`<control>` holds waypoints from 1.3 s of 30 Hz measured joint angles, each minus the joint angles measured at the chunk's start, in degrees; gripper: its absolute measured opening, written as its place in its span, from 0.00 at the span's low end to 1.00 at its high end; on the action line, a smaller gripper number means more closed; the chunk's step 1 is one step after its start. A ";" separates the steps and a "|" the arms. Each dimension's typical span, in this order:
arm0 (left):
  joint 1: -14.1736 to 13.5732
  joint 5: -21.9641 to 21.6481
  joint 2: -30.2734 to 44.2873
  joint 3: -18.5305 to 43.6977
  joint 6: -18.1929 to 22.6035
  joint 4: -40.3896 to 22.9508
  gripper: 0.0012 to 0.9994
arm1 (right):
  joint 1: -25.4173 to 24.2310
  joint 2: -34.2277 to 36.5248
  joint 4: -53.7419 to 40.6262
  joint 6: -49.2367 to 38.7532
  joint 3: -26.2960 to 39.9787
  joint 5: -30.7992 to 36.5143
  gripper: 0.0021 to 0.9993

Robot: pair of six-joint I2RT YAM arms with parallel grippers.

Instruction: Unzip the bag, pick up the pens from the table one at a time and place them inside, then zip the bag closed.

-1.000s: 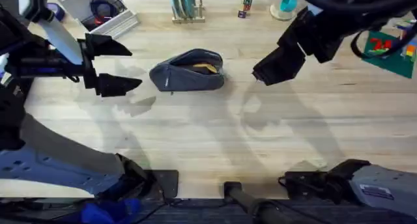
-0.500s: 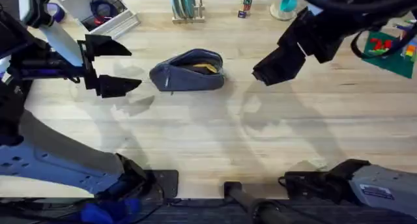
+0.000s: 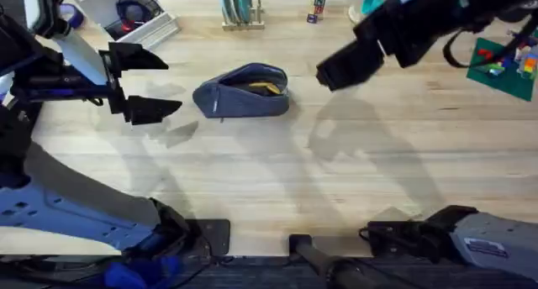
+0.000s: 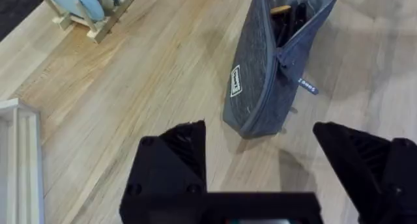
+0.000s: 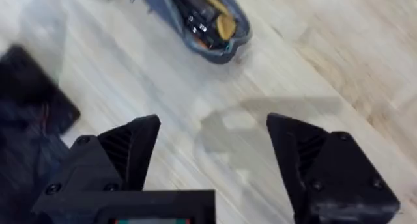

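**Trainee:** Starting nearest the arm bases, what lies on the table?

**Operator:** Bare planks only. I see no loose pens on the wood in front of the arms.

**Trainee:** And the left gripper?

**Operator:** It hangs to the left of the bag, a clear gap away, fingers spread wide and holding nothing. In my left wrist view the left gripper points at the closed end of the bag, where the zipper pull dangles beside the open seam.

**Trainee:** The bag itself?

**Operator:** It sits mid-table, slightly left of centre, lying on its side with the zipper open along the top. Dark pens and something yellowish show inside the bag in my right wrist view.

**Trainee:** And the right gripper?

**Operator:** It is raised to the right of the bag and apart from it. The right gripper shows its fingers wide apart and empty. Farther back stand a rack and a tray, untouched.

**Trainee:** Which step is in hand?

**Operator:** I judge the loading is done and zipping is next. That calls for one gripper to pin the fabric while the other pinches the small pull and draws it along the seam.
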 joint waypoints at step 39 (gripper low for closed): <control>0.00 0.15 0.00 0.02 0.02 1.44 0.99 | 28.57 14.06 12.69 47.58 0.07 26.88 1.00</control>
